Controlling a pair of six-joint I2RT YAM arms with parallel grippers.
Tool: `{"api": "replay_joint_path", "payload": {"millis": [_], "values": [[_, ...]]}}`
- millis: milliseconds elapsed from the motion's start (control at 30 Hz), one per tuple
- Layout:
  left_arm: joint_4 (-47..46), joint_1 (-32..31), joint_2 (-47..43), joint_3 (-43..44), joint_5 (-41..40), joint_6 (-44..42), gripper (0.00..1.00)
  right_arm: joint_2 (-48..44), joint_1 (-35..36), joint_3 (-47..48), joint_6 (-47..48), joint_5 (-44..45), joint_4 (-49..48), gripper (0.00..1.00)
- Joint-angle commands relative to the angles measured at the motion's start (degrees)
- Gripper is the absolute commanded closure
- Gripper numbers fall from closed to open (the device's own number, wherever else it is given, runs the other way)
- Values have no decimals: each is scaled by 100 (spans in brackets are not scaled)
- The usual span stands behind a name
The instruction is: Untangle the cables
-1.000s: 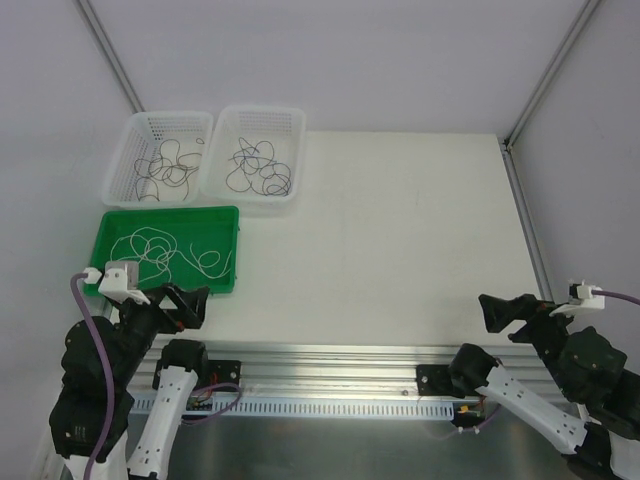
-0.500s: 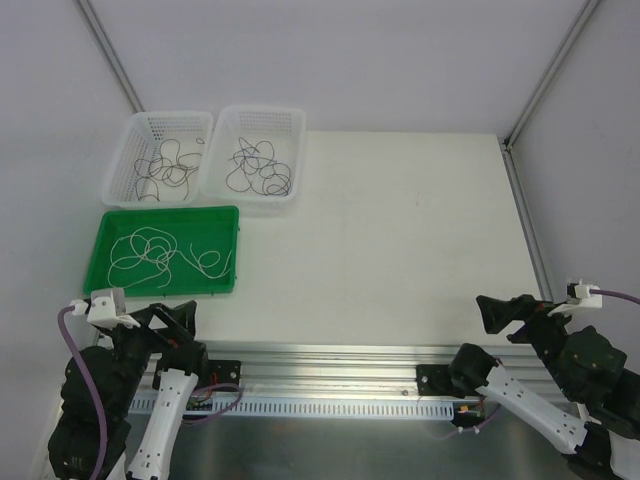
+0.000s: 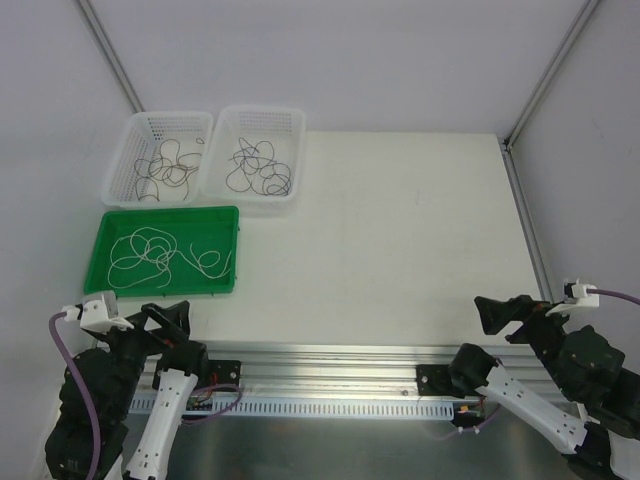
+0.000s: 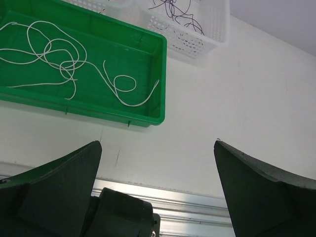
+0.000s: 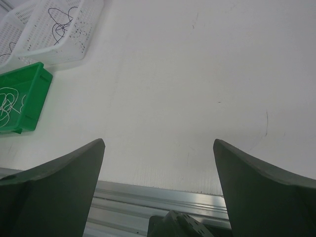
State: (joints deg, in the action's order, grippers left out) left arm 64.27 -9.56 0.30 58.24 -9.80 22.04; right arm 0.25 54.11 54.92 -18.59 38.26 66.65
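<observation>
One white bench (image 3: 420, 230) fills the top view, its bare surface running from the trays at the left across to the right edge and from the far edge down to the near metal rail. Two arms stand at that near edge: the left arm (image 3: 100, 375) at the near left corner and the right arm (image 3: 560, 350) at the near right corner, each with its jaws spread wide and holding nothing, above bare bench. One green tray (image 3: 170, 210) lies along the left edge. Two white baskets sit side by side at the far left corner, the left basket (image 3: 115, 165) just beyond the tray and the right basket (image 3: 299, 160) touching or nearly touching it. White cables (image 4: 63, 63) lie in the tray, at least two: one looping tangle and one separate curl. Brownish cables (image 3: 168, 168) curl in the left basket and dark cables (image 3: 258, 170) in the right; their counts cannot be told.
</observation>
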Motion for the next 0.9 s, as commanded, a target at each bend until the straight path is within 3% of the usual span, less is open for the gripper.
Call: {"api": "replay_joint_path", "payload": {"millis": [0, 867], "values": [[68, -72, -565, 74, -259, 169, 1, -456, 21, -25, 75, -47, -179, 3], [261, -107, -970, 91, -549, 380, 1, -473, 21, -113, 189, -82, -328, 3]]}}
